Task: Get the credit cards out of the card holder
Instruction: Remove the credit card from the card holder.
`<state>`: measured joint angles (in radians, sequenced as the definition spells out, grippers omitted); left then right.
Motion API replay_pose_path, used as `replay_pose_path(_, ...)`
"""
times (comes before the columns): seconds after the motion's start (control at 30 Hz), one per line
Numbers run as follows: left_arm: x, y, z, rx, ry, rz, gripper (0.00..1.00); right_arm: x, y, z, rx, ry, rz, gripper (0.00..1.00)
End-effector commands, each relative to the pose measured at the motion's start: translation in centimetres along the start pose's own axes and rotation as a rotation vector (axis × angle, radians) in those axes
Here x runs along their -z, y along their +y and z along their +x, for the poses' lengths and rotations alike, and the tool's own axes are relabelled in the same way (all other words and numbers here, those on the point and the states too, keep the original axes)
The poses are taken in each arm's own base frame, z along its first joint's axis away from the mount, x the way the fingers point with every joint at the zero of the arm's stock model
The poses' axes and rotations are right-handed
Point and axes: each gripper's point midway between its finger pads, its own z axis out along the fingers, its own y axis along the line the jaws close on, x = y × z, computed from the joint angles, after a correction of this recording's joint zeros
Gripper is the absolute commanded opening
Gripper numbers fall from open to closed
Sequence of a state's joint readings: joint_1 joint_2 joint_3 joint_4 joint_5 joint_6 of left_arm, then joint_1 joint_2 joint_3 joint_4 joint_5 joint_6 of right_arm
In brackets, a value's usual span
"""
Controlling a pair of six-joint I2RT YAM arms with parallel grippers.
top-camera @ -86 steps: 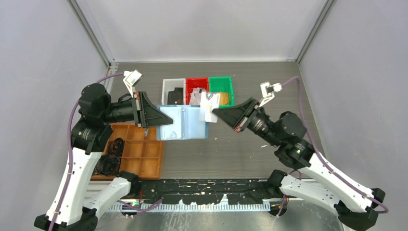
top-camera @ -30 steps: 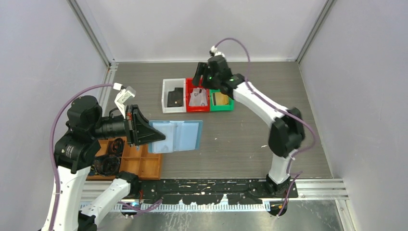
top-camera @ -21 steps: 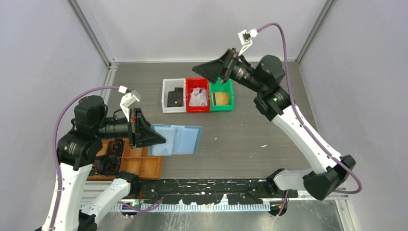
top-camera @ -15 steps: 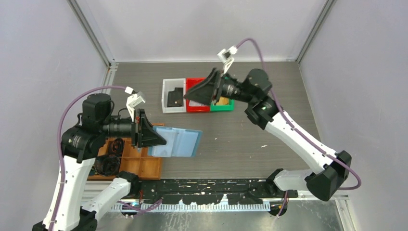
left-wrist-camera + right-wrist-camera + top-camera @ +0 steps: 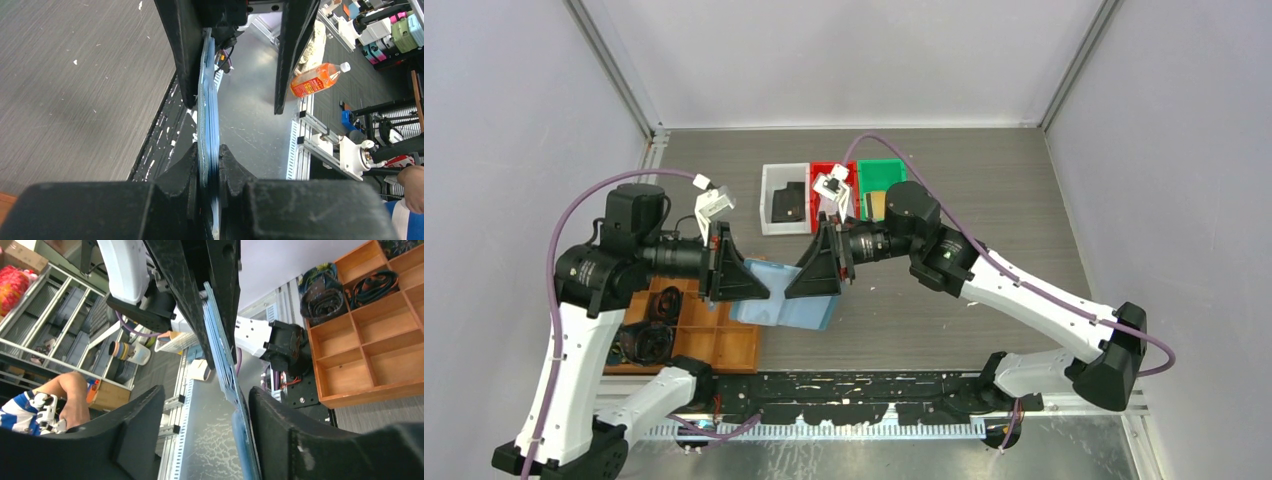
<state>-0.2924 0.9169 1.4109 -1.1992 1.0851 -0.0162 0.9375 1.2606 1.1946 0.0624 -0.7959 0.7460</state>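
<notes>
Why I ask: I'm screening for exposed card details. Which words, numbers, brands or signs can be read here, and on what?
None: no text is legible in any view.
card holder: plain light blue, no print visible.
black card in the white bin: too small to read.
orange bottle in the left wrist view: label too blurred to read.
</notes>
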Motion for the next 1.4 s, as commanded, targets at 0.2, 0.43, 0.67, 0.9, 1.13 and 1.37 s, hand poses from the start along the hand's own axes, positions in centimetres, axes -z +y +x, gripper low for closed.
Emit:
replay_pose_path(0.2,0.6,-1.2,-0.9,-0.060,-0.002,0.024,0.01,0.5,-0.3,0.9,0.042,-0.043,0.054,0.30)
replay_pose_path(0.43,0.3,-1.0,-0.9,0.033,-0.030,0.008,0.47,1.7,-0.4,-1.7,0.049,-0.238,0.057,0.01)
replay_pose_path(0.67,1.0,-1.5,-0.4,0.000,-0.057,-0.045,0.45,3.2,-0.4,-1.2,0.059,-0.259,0.089,0.01)
replay_pose_path(0.9,1.5,-1.2,-0.7,-0.050,-0.115,-0.112,0.38,3.5,-0.3,-1.1,0.062,-0.258,0.097,0.01)
replay_pose_path(1.13,1.8,-2.1,-1.1,-0.075,-0.139,-0.100,0.28,3.6,-0.5,-0.8,0.062,-0.250,0.103,0.01)
replay_pose_path(1.37,2.1,-2.7,-2.2,-0.096,-0.202,-0.104,0.13,3.5,-0.6,-0.6,0.056,-0.239,0.100,0.01)
